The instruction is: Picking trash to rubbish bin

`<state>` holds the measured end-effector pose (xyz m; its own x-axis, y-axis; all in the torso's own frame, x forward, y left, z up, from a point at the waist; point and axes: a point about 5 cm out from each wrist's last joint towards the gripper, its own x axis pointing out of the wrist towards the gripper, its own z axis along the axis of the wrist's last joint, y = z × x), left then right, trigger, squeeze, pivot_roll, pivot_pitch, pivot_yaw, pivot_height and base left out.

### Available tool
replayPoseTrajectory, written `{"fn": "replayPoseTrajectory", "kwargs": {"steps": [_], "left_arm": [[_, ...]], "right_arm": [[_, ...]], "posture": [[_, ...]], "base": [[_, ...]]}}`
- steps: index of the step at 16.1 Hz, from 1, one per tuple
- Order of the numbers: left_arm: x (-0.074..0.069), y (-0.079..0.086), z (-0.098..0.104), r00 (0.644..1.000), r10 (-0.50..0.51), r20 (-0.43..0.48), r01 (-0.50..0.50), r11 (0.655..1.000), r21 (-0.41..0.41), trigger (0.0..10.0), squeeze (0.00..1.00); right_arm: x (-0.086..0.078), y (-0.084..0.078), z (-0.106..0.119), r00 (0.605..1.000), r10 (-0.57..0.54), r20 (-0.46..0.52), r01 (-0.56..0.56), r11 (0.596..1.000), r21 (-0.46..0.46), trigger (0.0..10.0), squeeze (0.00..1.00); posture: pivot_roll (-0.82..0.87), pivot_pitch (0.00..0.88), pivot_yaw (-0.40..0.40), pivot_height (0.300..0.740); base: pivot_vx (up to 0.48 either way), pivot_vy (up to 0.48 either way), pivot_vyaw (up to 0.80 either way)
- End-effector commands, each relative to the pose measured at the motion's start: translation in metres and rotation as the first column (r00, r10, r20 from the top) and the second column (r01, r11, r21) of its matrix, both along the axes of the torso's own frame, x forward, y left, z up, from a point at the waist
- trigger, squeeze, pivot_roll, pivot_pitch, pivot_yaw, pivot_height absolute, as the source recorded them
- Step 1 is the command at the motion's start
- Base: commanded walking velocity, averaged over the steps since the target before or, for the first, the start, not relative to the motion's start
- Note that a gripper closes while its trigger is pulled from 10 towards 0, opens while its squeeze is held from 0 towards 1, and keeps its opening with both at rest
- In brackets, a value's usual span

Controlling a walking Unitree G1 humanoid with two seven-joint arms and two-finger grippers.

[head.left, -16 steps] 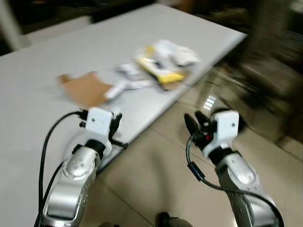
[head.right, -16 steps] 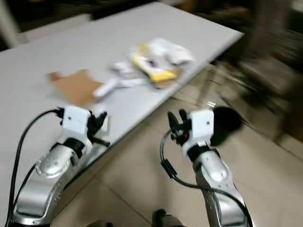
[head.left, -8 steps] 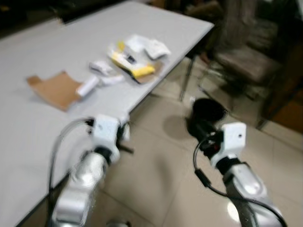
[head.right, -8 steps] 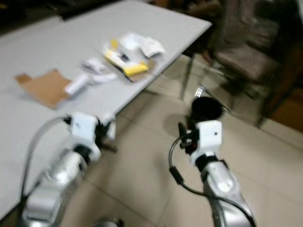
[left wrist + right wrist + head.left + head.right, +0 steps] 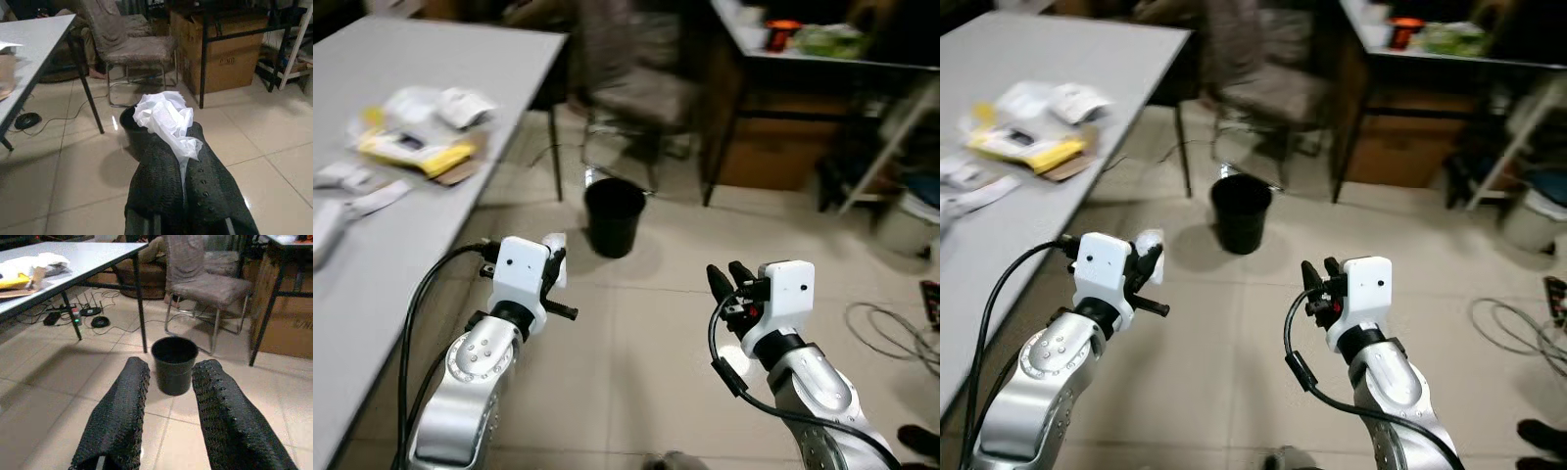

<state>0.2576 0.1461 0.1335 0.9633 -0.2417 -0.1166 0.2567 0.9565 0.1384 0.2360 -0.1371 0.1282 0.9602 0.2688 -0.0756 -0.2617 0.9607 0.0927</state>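
Left gripper (image 5: 183,161): black fingers pinched on a crumpled white paper scrap (image 5: 166,117), held in the air above the tiled floor. Right gripper (image 5: 168,396): fingers spread, empty, at similar height. Farther ahead, the round black plastic rubbish bin (image 5: 614,216) stands upright on the floor beside the grey table (image 5: 460,59). More wrappers (image 5: 416,127) lie on the table. Judgement: one piece in hand, approach and drop pending; remaining litter not yet collected.
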Motion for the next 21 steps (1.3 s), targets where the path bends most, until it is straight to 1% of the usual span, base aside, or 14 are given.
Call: {"fn": "replayPoseTrajectory", "kwargs": {"steps": [1,2,3,4,5,6,8,11,16,17,18,19,20,21], "left_arm": [[-0.002,0.002,-0.004,1.000,0.005,-0.014,-0.005,1.000,0.018,10.0,0.00],[-0.001,0.005,-0.005,1.000,0.025,-0.016,-0.025,1.000,0.018,10.0,0.00],[-0.001,0.006,-0.006,1.000,0.025,-0.015,-0.024,0.999,0.039,10.0,0.00],[0.000,0.006,-0.006,1.000,0.020,-0.011,-0.020,0.998,0.054,10.0,0.00],[0.001,0.006,-0.006,1.000,0.013,-0.013,-0.012,0.997,0.074,10.0,0.00],[0.002,0.006,-0.006,1.000,0.004,-0.009,-0.003,0.995,0.096,10.0,0.00],[0.003,0.006,-0.006,1.000,-0.001,-0.007,0.001,0.994,0.110,10.0,0.00],[0.006,0.002,-0.005,1.000,-0.020,-0.002,0.020,0.992,0.122,10.0,0.00],[0.010,0.002,-0.004,1.000,-0.015,0.002,0.014,0.993,0.117,10.0,0.00],[0.010,0.001,-0.006,0.999,-0.017,-0.039,0.019,0.998,0.067,10.0,0.00],[0.010,0.001,-0.008,0.996,-0.012,-0.089,0.012,1.000,-0.005,10.0,0.00],[0.010,0.001,-0.009,0.994,-0.015,-0.109,0.011,0.999,-0.041,10.0,0.00],[0.010,0.001,-0.009,0.994,-0.018,-0.108,0.014,0.999,-0.042,10.0,0.00],[0.010,0.000,-0.009,0.995,-0.023,-0.093,0.022,1.000,-0.005,10.0,0.00]], "right_arm": [[0.002,-0.004,0.000,1.000,-0.022,0.016,0.023,0.999,-0.036,10.0,0.00],[0.005,-0.006,-0.002,0.999,-0.041,0.023,0.043,0.996,-0.077,10.0,0.00],[0.006,-0.005,-0.005,0.999,-0.032,0.024,0.035,0.989,-0.141,10.0,0.00],[0.006,-0.004,-0.006,0.999,-0.025,0.030,0.029,0.987,-0.158,10.0,0.00],[0.006,-0.002,-0.009,1.000,-0.017,0.013,0.019,0.986,-0.169,10.0,0.00],[0.005,-0.001,-0.010,1.000,-0.019,0.001,0.019,0.989,-0.146,10.0,0.00],[0.003,0.001,-0.011,1.000,-0.002,-0.011,0.001,0.995,-0.104,10.0,0.00],[0.004,0.004,-0.011,1.000,0.005,-0.004,-0.005,0.996,-0.094,10.0,0.00],[0.006,0.000,-0.009,1.000,-0.011,0.004,0.011,0.996,-0.088,10.0,0.00],[0.006,0.000,-0.009,1.000,-0.010,0.005,0.010,0.996,-0.085,10.0,0.00],[0.006,0.000,-0.009,1.000,-0.009,0.006,0.009,0.996,-0.085,10.0,0.00],[0.006,0.000,-0.008,1.000,-0.008,0.007,0.008,0.996,-0.084,10.0,0.00],[0.006,-0.001,-0.008,1.000,-0.008,0.007,0.008,0.996,-0.083,10.0,0.00],[0.006,-0.001,-0.008,1.000,-0.008,0.007,0.008,0.997,-0.082,10.0,0.00]], "posture": [[-0.03,0.093,-0.029,0.740],[-0.03,0.089,-0.027,0.740],[-0.03,0.087,-0.025,0.740],[-0.03,0.087,-0.025,0.740],[-0.03,0.088,-0.019,0.740],[-0.03,0.088,-0.014,0.740],[-0.03,0.084,-0.008,0.740],[-0.04,0.082,0.002,0.740],[-0.04,0.085,0.004,0.740],[-0.05,0.087,0.003,0.740],[-0.05,0.087,0.002,0.740],[-0.05,0.089,0.003,0.740],[-0.05,0.089,0.003,0.740],[-0.05,0.091,0.004,0.740]], "base": [[0.000,0.000,-0.79],[0.000,0.000,-0.73],[0.000,0.000,0.00],[0.000,0.000,0.00],[0.000,0.000,0.00],[0.000,0.000,0.00],[0.000,0.000,0.00],[0.000,-0.436,0.00],[0.000,-0.480,0.00],[0.000,0.000,0.00],[0.000,0.472,0.00],[0.000,0.480,0.00],[0.000,0.480,0.00],[0.000,0.480,0.00]]}}
